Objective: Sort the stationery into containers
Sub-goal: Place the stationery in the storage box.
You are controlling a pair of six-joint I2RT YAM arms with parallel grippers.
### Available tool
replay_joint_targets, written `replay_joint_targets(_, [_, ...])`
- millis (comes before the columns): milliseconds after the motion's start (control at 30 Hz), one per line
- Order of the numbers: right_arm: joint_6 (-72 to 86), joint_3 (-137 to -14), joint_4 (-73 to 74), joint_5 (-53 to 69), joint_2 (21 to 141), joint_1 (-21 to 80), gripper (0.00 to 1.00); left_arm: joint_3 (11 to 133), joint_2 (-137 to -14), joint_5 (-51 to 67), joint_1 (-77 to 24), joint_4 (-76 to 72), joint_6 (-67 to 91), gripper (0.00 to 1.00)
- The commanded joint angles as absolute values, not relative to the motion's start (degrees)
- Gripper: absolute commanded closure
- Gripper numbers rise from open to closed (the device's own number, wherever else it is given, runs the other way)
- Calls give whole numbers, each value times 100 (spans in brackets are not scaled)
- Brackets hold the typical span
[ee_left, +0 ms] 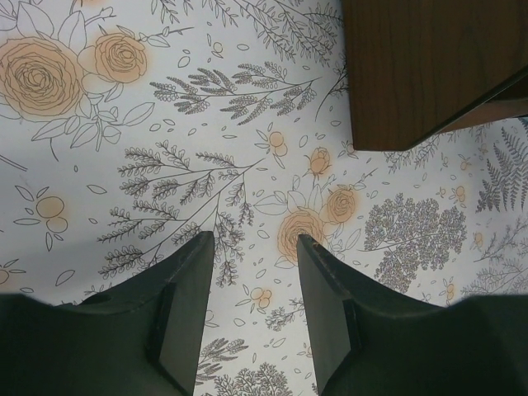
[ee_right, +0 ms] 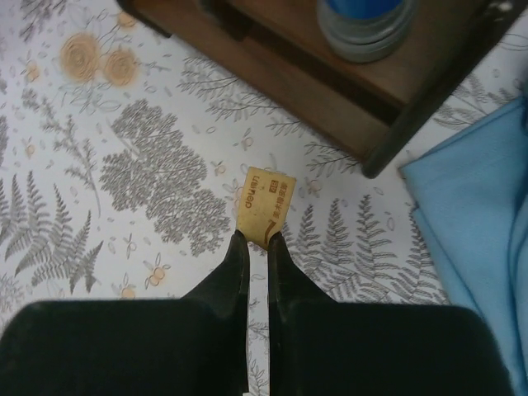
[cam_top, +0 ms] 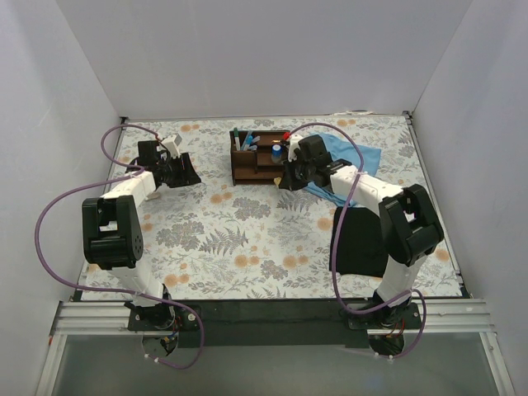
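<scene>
The dark brown wooden organizer (cam_top: 256, 161) stands at the back middle, with several pens (cam_top: 244, 140) upright in its tall slots and a short blue-and-white cylinder (cam_top: 276, 152) on a shelf. My right gripper (ee_right: 256, 238) is shut on a tiny tan block (ee_right: 265, 202) held by its near edge, just in front of the organizer's right corner (ee_right: 375, 124); the cylinder (ee_right: 367, 21) sits above it. In the top view the block still shows at this gripper's fingertips. My left gripper (ee_left: 256, 247) is open and empty over the floral mat, left of the organizer (ee_left: 421, 74), and it also shows in the top view (cam_top: 183, 171).
A light blue cloth (cam_top: 356, 157) lies right of the organizer and under the right arm; it also shows in the right wrist view (ee_right: 478, 206). A black cloth (cam_top: 356, 239) lies at the front right. White walls close in the floral table (cam_top: 247, 239).
</scene>
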State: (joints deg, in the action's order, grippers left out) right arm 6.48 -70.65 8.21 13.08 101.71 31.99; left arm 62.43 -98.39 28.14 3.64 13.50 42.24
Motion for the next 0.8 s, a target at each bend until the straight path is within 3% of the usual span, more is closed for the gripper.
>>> replay_joint_targets(0, [1335,-7435,571,809,10371,3085,99,6223,-9589,2918,369,1371,4201,56])
replay_joint_targets(300, [2179,-7427,642,361,10494,3067,99,6091,-9615,2874,378,1310,4298,56])
replay_joint_targets(767, [1969,-7963,650,-491,10977,3217,99,5880,-9562,2892,369,1248,4254,56])
